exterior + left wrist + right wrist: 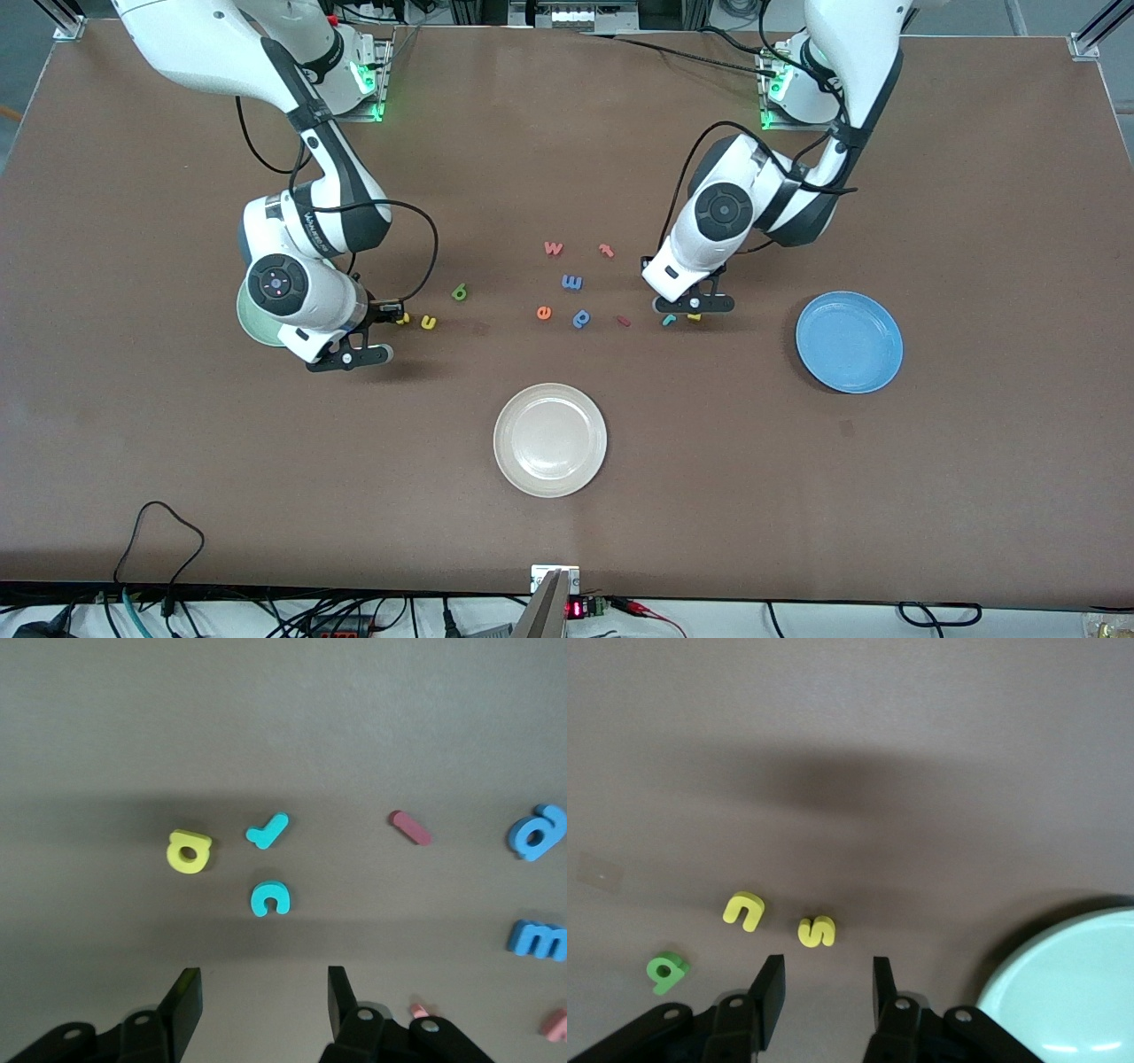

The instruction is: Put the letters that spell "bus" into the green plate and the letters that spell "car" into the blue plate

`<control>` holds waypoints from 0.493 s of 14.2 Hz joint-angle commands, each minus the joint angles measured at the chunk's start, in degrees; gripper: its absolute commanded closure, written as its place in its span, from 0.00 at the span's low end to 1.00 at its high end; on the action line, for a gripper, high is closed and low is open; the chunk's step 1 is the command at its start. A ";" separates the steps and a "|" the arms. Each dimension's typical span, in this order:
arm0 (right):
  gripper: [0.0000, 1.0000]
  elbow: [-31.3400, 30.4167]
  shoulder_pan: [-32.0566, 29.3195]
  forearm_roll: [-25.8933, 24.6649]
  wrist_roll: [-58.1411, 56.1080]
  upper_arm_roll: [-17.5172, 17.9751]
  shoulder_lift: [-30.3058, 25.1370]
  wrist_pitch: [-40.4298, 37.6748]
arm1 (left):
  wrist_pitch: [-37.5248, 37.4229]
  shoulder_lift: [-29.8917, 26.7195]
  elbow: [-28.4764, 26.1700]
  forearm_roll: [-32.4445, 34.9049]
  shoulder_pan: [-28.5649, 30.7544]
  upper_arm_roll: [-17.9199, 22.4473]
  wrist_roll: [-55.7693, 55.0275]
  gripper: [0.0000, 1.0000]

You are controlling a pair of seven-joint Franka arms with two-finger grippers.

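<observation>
Left gripper (261, 1001) over teal "c" (270, 898), right gripper (827, 988) over "s" (817, 931) (both parted, empty).

tabletop (567, 133): I see plain brown board, corner to corner.
white plate (550, 439): midway along, toward the edge nearest the front camera.
blue plate (849, 341): toward the left arm's end.
green plate (252, 321): toward the right arm's end, mostly hidden under that arm.
b (459, 291), u (429, 322), s (403, 318): I read these in a loose row beside the green plate.
c (269, 898), a (189, 851), r (267, 830): clustered, apart from the rest.
middle scatter: pink w (554, 248), salmon t (606, 250), blue m (571, 282), orange e (544, 312), blue a (581, 318), red bar (624, 321).
</observation>
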 commanded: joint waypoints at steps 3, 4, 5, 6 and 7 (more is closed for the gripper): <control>0.51 -2.38 0.89 -0.35 0.75 0.11 0.72 5.00 | 6.67 3.26 -1.32 2.96 -2.01 0.73 -0.68 0.37; 0.51 -3.25 0.98 -0.44 0.75 0.11 0.90 6.05 | 7.28 3.52 -1.32 4.18 -2.01 0.81 -0.68 0.37; 0.51 -4.39 0.89 -0.44 0.75 0.11 0.99 7.46 | 7.46 3.96 -1.32 5.76 -1.92 0.81 -0.77 0.37; 0.51 -5.88 0.89 -0.53 0.75 0.11 0.90 9.38 | 8.07 4.22 -1.32 6.30 -1.84 0.90 -0.77 0.37; 0.51 -7.29 0.89 -0.53 0.75 0.11 0.99 11.14 | 8.69 4.57 -1.32 6.31 -1.75 0.90 -0.77 0.37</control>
